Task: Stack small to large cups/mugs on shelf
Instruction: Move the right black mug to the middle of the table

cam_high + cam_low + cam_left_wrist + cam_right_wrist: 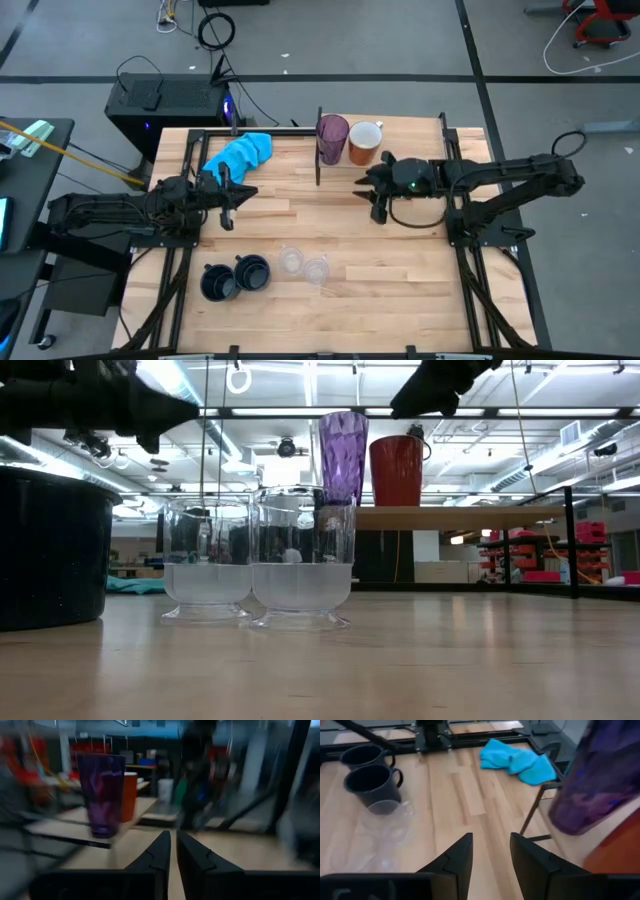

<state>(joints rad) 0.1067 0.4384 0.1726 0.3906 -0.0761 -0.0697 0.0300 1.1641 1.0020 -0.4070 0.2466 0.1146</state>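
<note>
Just beyond right gripper (366, 190): purple tumbler (332, 138), orange mug (364, 142)

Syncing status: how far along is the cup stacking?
Done: purple tumbler and orange mug stand on the shelf. In hand: nothing; left gripper nearly shut, right gripper open. Left: both navy mugs and both clear glasses on the tabletop.

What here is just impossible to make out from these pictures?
- Low view: only one navy mug shows, cut off by the picture's edge; both grippers are cropped at the top.
- Left wrist view: motion blur smears everything beyond the purple tumbler.
- Right wrist view: the clear glasses are faint, with blurred outlines.
</note>
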